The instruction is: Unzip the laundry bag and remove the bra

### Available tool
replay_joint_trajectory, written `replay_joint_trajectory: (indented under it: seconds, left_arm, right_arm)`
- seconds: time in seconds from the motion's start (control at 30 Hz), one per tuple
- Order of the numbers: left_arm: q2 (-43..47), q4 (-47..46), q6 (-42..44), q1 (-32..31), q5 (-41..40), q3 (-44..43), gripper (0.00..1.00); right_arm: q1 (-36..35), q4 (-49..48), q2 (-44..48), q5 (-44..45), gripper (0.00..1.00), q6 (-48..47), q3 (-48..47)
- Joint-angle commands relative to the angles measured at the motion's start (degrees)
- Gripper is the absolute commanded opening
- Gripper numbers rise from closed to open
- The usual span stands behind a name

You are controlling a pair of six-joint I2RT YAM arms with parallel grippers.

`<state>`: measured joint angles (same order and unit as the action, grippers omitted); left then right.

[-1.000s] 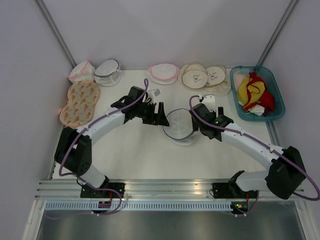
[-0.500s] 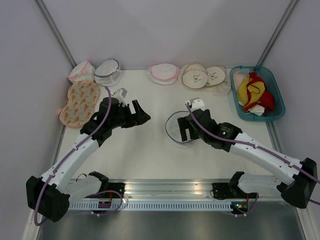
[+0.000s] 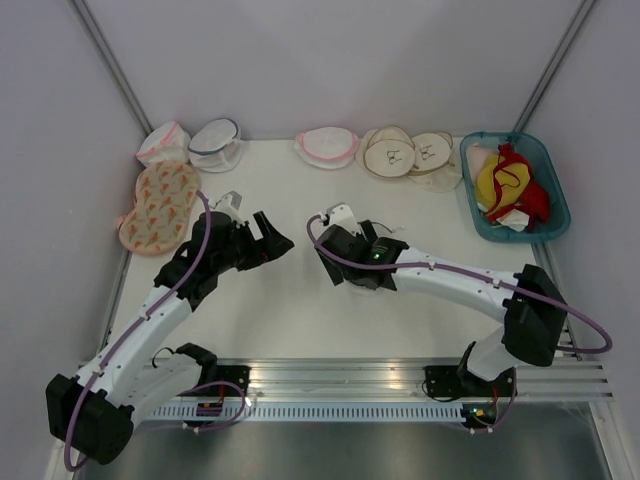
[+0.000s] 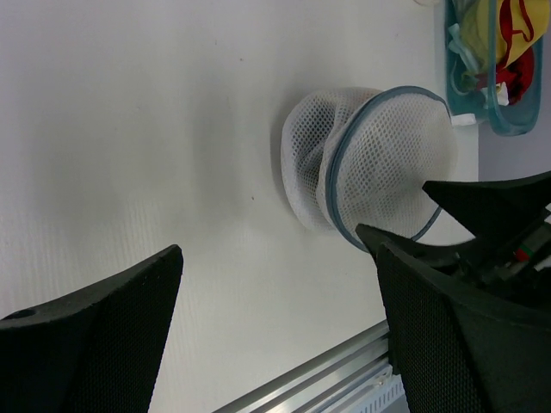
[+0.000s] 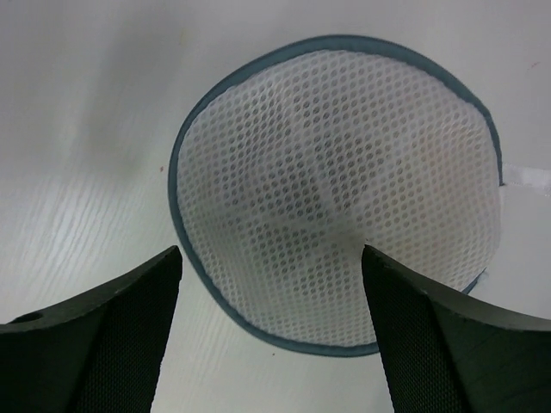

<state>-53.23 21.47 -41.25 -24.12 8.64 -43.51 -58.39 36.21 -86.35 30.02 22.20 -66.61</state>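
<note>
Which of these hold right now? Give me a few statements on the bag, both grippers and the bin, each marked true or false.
1. The right gripper is open over the laundry bag. True.
2. The left gripper is shut on the laundry bag. False: it is open and apart from the bag, off to the bag's left.
3. Red and yellow garments lie in the teal bin. True.
4. The teal bin stands at the table's near left corner. False: it stands at the far right corner.
</note>
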Motion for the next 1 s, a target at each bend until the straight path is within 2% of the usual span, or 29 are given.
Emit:
replay_joint_trajectory:
  seconds: [0.0,0.13,0.23,0.27,0.33,0.4,0.83,0.97]
  left_arm:
    - [1.6,-0.5,-2.7,0.3,0.3,0.8,0.96]
    - [2.5,-0.6,-2.8,0.2,0.6,1.7,0.96]
    - [2.6,-0.6,-2.8,0.3,0.6,2.1,0.96]
    - [2.4,-0.6,-2.8,0.4,0.7,2.2,0.96]
    - [2.5,-0.6,-3.0,0.4,0.8,2.5,0.96]
    - [2.5,-0.7,-3.0,0.4,0.9,2.7,0.96]
    - [1.1,-3.4,-3.7,0.4,3.1,4.3,0.94]
    - [0.2,-5.4,-3.9,0.4,3.9,5.1,0.93]
  right_arm:
    - [-0.1,2.6,-4.6,10.6,0.88,0.6,-4.0]
    - [-0.1,2.4,-9.2,12.4,0.82,1.0,-4.2]
    - [-0.1,0.5,-10.0,10.8,0.69,0.8,-3.6]
    - [-0.1,0.6,-10.4,10.9,0.43,0.9,-3.7]
    - [-0.1,0.8,-10.5,11.7,0.14,1.5,-3.8]
    - [-0.1,0.9,-9.7,12.0,0.00,1.6,-3.7]
    - [0.6,1.6,-1.4,16.6,0.00,3.8,-0.5]
    - [1.9,-2.7,8.4,11.3,0.01,4.3,3.1]
